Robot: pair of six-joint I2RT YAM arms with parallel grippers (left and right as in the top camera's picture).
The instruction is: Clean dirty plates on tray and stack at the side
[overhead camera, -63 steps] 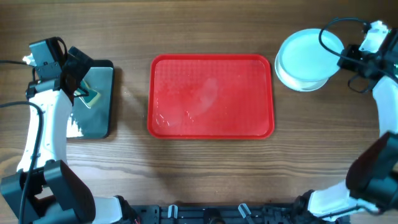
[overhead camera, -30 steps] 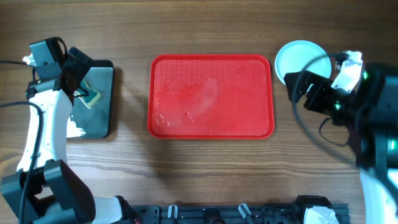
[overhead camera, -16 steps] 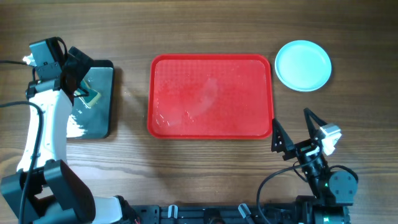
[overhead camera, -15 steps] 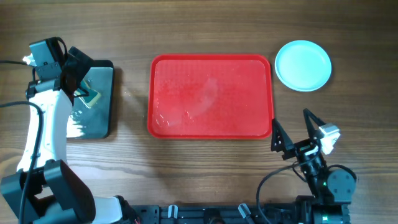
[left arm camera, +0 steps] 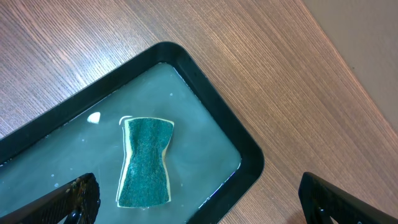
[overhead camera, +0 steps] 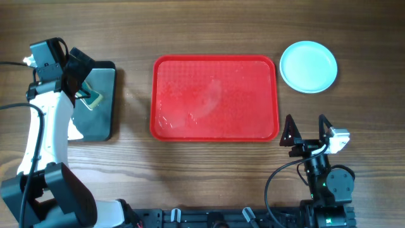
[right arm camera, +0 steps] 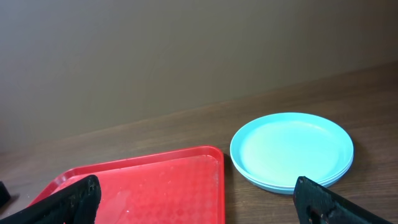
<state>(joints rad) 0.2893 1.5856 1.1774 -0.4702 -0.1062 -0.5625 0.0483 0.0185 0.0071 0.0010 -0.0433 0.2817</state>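
Turquoise plates [right arm camera: 292, 149] sit in a neat stack on the counter [overhead camera: 209, 177], just beyond the far right corner of the red tray [overhead camera: 215, 95], which carries nothing but faint wet marks. They look light, stiff and probably slick, so I'd pinch the raised rim on the near side, one finger under the lip. The right hand [overhead camera: 307, 132] hangs near the tray's near right corner, spread wide and empty. The left hand [left arm camera: 211, 202] hovers, also wide open and empty, over the sponge [left arm camera: 146, 162] lying in the water-filled black tray [left arm camera: 214, 118].
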